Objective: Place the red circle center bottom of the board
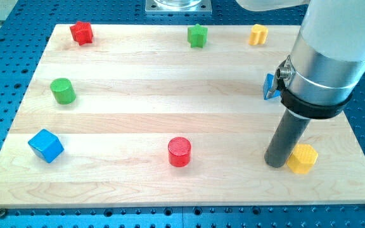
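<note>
The red circle (179, 152) stands on the wooden board (170, 120) near the middle of its bottom part. My tip (275, 164) rests on the board at the lower right, well to the right of the red circle. It touches or nearly touches the left side of a yellow block (303, 159), roughly a hexagon. The arm's wide grey body (328, 57) rises above the rod and hides part of the board's right side.
A red star block (81, 32) sits top left, a green star block (197, 35) top centre, a yellow block (258, 35) top right. A green circle (63, 91) lies at the left, a blue cube (45, 145) bottom left. A blue block (270, 87) peeks from behind the arm.
</note>
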`<state>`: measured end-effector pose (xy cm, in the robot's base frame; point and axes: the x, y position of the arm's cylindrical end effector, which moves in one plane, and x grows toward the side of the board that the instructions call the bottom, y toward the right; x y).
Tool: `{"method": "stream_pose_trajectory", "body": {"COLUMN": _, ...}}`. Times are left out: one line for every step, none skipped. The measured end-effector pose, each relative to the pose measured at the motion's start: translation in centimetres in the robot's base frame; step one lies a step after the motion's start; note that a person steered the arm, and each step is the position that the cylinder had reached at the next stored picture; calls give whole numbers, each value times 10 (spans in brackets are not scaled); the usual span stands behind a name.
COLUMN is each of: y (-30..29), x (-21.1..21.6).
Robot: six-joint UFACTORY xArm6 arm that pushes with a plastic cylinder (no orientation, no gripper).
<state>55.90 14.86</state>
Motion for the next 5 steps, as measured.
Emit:
{"method": "stream_pose_trajectory", "body": {"y": -59, "x": -6}}
{"method": "stream_pose_trajectory", "body": {"y": -140, "x": -8}}
{"method": "stream_pose_trajectory", "body": {"y": -182, "x": -20}}
{"method": "stream_pose_trajectory", "body": {"y": -222, "x": -53}}
{"method": "stream_pose_trajectory", "body": {"y": -256, "x": -28}}
